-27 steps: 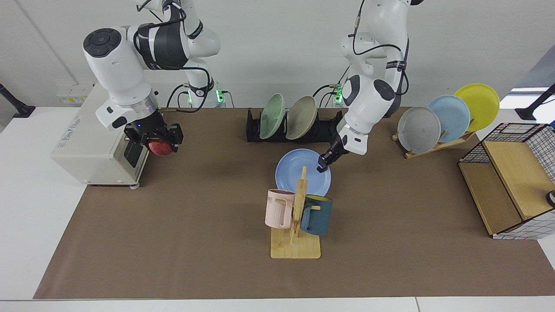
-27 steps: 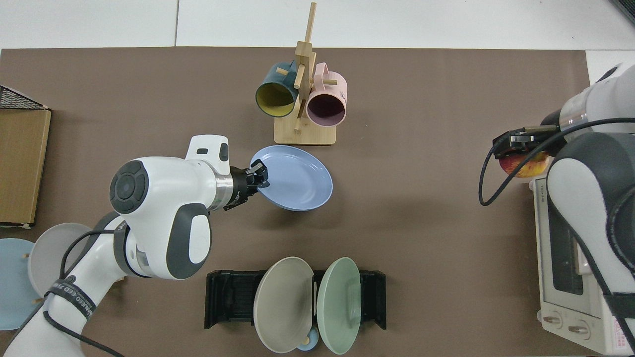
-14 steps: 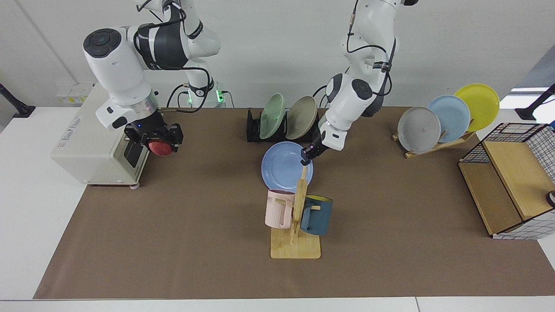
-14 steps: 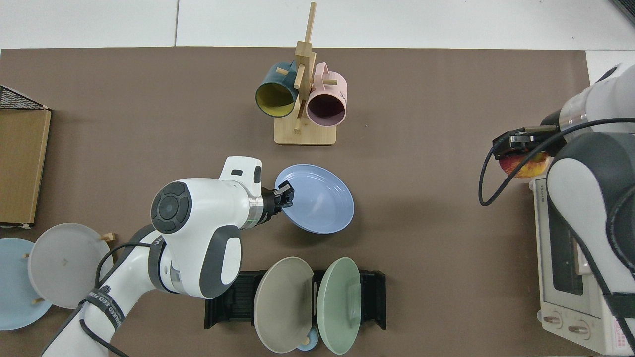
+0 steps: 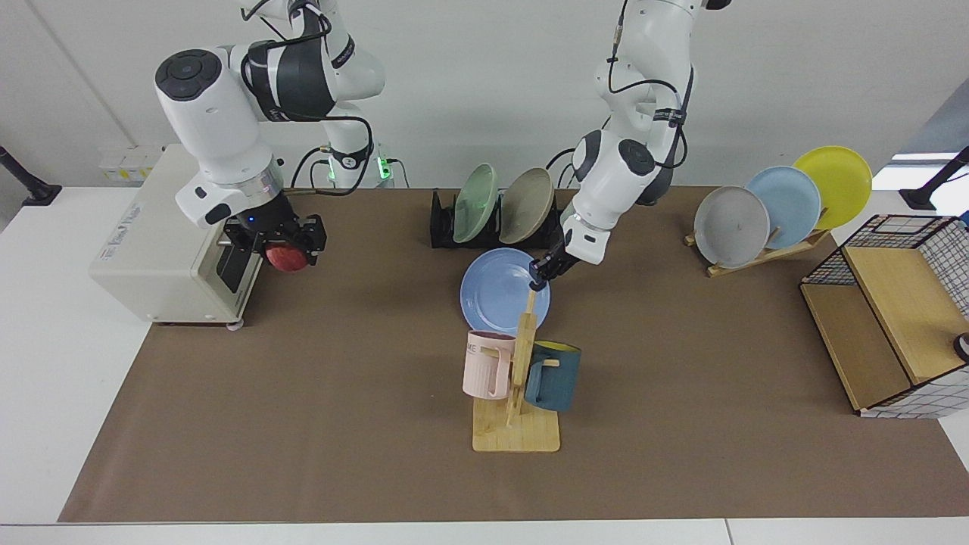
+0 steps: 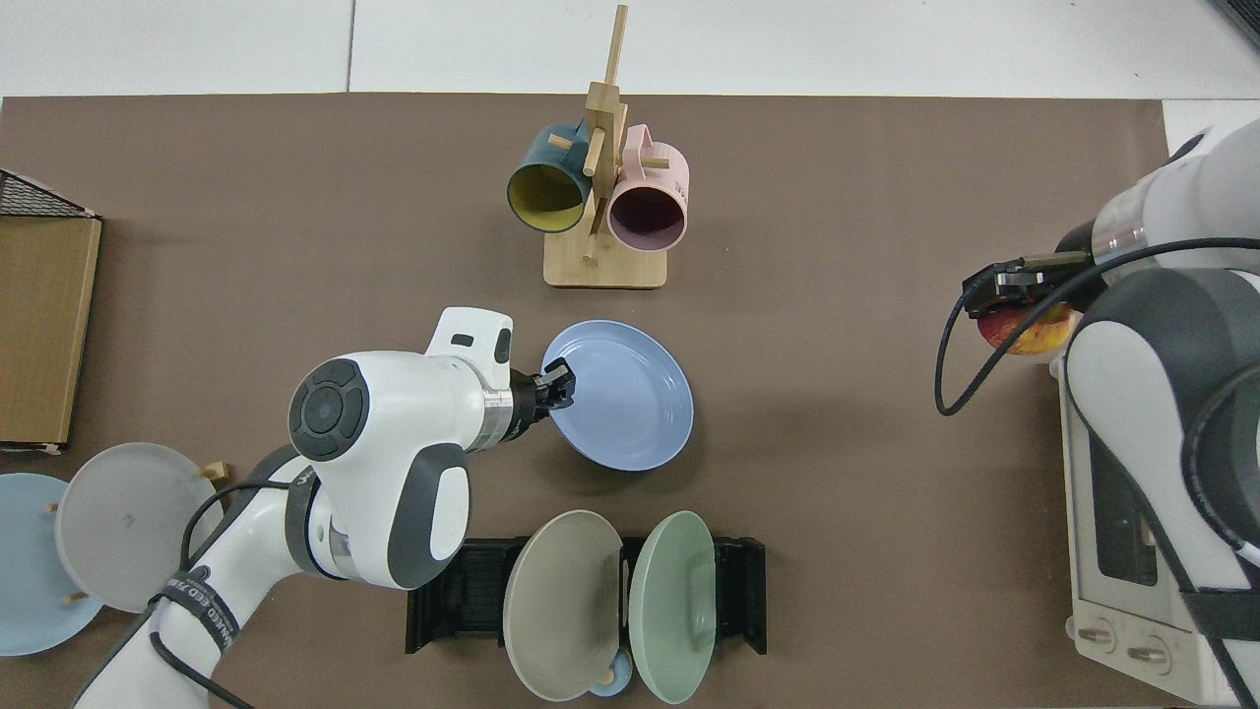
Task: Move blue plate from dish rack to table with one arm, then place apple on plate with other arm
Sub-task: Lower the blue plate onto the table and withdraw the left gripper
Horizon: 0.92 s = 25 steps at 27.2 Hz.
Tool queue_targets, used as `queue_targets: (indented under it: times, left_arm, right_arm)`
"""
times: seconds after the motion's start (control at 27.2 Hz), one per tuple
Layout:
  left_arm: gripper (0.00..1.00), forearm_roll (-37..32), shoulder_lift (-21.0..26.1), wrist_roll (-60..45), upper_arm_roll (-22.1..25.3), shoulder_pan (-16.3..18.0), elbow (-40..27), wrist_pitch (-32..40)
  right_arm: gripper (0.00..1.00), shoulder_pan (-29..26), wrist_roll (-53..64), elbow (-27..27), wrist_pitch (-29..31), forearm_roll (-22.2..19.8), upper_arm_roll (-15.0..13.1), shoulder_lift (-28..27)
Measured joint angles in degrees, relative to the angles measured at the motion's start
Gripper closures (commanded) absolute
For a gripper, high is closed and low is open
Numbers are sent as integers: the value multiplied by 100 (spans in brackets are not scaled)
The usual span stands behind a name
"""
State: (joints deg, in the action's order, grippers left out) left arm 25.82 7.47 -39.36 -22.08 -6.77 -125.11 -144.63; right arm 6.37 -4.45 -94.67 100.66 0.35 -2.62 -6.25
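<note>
The blue plate [image 5: 496,291] [image 6: 630,399] hangs slightly tilted, low over the brown mat of the table [image 5: 303,393] [image 6: 295,246], between the dish rack [image 5: 443,227] [image 6: 448,596] and the mug tree. My left gripper [image 5: 539,276] [image 6: 557,382] is shut on the plate's rim. I cannot tell whether the plate touches the mat. My right gripper [image 5: 281,244] [image 6: 1009,295] is shut on the red apple [image 5: 287,260] [image 6: 1029,335], held in the air beside the toaster oven.
A green plate [image 5: 475,203] and a beige plate [image 5: 526,204] stand in the rack. The wooden mug tree [image 5: 518,393] [image 6: 602,197] carries a pink and a teal mug. The toaster oven [image 5: 155,242], a wooden stand with three plates [image 5: 780,208] and a wire-and-wood box [image 5: 893,318] line the sides.
The left arm carried the blue plate toward the rack and sideways, then settled it back slightly. The right gripper with the apple shifted a little toward the table's middle.
</note>
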Motion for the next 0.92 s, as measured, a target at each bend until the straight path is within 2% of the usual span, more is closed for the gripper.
queue_targets:
  times: [0.07,0.37,0.48,0.51,0.59,0.62,0.77,0.81,0.92]
  left_arm:
    - [33,-1,4,8,8,1,-34,0]
    - [32,-1,6,15,13,4,-71,0]
    - [28,-6,6,15,16,6,-71,0]
    - [25,-12,6,15,18,8,-71,0]
    - [13,-43,6,15,23,28,-71,0]
    - [12,-80,6,16,33,45,-71,0]
    - [7,-580,6,22,120,124,-47,187]
    - [1,-755,4,22,170,137,-6,336]
    - [0,-1215,-9,55,358,167,285,1081]
  right_arm:
    - [100,65,0,0,-1,0,6,0]
    - [100,385,0,1,-2,0,12,1]
    - [100,518,0,1,-3,0,14,5]
    - [100,566,0,1,-5,0,15,7]
    - [100,666,-2,1,-9,0,15,15]
    - [100,714,-5,0,-16,0,15,20]
    - [100,867,-28,-2,-53,39,15,40]
    - [100,897,-34,-6,-65,69,14,45]
    - [100,986,-39,-30,-94,151,9,66]
